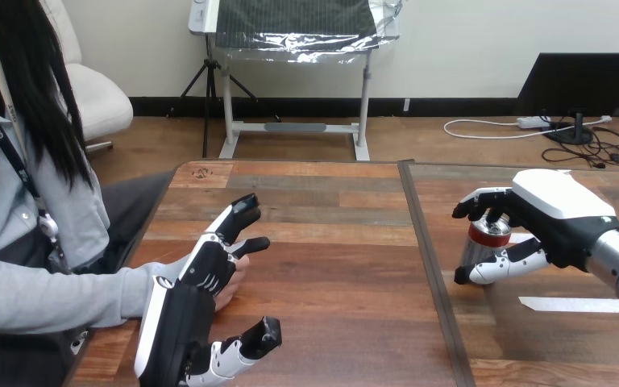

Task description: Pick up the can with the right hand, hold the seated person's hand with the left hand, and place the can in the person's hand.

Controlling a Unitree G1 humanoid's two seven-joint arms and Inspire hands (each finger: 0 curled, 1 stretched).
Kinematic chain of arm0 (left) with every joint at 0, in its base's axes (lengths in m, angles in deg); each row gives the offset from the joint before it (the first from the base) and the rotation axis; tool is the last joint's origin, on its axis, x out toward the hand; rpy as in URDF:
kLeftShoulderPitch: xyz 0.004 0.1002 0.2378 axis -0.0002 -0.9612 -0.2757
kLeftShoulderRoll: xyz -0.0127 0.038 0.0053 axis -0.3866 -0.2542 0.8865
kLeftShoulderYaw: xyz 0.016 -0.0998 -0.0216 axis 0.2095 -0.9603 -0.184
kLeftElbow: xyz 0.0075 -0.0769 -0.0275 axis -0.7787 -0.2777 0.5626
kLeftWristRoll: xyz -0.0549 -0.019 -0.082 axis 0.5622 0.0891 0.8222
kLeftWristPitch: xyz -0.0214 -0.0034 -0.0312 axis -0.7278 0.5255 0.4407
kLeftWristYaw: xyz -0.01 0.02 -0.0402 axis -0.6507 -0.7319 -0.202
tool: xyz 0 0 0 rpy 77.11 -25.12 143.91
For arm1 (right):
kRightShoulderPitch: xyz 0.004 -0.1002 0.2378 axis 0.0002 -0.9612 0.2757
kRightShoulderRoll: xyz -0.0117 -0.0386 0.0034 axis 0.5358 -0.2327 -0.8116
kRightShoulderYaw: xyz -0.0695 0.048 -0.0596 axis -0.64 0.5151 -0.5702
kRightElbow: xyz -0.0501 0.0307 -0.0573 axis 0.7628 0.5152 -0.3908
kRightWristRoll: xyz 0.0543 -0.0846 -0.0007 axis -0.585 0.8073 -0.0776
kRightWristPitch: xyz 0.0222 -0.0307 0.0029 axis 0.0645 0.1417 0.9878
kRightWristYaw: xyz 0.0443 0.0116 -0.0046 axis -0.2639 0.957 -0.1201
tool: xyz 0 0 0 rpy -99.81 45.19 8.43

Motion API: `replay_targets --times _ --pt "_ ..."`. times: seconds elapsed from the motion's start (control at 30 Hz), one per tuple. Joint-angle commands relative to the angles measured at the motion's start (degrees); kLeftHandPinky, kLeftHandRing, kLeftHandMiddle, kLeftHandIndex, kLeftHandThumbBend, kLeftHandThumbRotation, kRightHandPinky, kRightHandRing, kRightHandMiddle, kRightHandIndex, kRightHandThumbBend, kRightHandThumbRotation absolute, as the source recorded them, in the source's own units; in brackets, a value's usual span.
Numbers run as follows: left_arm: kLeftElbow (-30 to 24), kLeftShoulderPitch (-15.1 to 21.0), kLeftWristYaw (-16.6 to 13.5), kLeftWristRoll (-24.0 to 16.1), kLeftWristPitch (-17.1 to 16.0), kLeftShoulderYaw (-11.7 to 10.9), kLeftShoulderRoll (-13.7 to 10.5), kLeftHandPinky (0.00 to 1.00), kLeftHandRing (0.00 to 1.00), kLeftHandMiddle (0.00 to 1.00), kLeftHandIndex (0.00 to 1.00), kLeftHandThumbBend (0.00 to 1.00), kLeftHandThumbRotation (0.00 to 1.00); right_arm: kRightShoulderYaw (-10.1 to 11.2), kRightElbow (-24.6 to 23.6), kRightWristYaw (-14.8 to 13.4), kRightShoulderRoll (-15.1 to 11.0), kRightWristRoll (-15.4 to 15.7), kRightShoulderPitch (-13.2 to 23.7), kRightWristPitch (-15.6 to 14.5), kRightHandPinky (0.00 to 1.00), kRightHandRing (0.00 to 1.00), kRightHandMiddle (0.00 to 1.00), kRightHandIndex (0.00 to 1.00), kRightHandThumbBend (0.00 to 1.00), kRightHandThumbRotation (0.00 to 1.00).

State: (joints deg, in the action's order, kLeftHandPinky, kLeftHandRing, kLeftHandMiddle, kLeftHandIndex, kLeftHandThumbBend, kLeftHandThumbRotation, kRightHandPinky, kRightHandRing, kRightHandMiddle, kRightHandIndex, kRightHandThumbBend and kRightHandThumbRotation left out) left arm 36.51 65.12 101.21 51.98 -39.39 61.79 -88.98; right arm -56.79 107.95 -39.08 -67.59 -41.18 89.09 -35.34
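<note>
can (486,234), round metal, red rim, gripped by r hand (556,214); l hand (181,322) fingers loose beside person's hand (232,286)

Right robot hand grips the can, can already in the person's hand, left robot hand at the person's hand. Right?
No: head view shows the can standing on the table under the right robot hand, apart from the person's hand. Rest holds.

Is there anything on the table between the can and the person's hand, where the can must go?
Nothing visible stands on the table between the can, in the right hand, and the person's hand. The left hand is at the person's hand, leaving most of the table between in view.
</note>
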Motion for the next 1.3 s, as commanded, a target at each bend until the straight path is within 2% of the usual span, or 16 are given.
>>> replay_targets --times 0.0,0.67,0.93,1.27 --pt "0.35 4.04 -0.17 -0.28 -0.54 -0.13 0.07 0.76 0.89 0.91 0.86 0.98 0.69 2.11 -3.3 -0.58 -1.67 -0.7 1.23 0.2 0.64 0.74 0.74 0.76 0.86 0.5" --pt "1.36 4.85 -0.57 -1.71 -0.55 -0.62 -0.18 0.75 0.89 0.92 0.87 1.0 0.7 3.13 -4.01 -2.55 -2.55 -0.65 1.48 2.11 0.64 0.73 0.73 0.74 0.91 0.48" --pt "2.25 5.37 -0.78 -1.9 -0.81 -0.71 -0.24 0.74 0.89 0.92 0.88 1.0 0.7 3.38 -4.32 -2.72 -3.02 -0.37 1.88 2.01 0.65 0.73 0.73 0.73 0.92 0.5" --pt "2.75 5.57 -1.33 -2.33 -0.96 -1.12 0.0 0.75 0.88 0.91 0.87 1.0 0.71 3.97 -3.87 -4.68 -3.25 0.25 2.4 2.91 0.63 0.72 0.72 0.73 0.95 0.54"
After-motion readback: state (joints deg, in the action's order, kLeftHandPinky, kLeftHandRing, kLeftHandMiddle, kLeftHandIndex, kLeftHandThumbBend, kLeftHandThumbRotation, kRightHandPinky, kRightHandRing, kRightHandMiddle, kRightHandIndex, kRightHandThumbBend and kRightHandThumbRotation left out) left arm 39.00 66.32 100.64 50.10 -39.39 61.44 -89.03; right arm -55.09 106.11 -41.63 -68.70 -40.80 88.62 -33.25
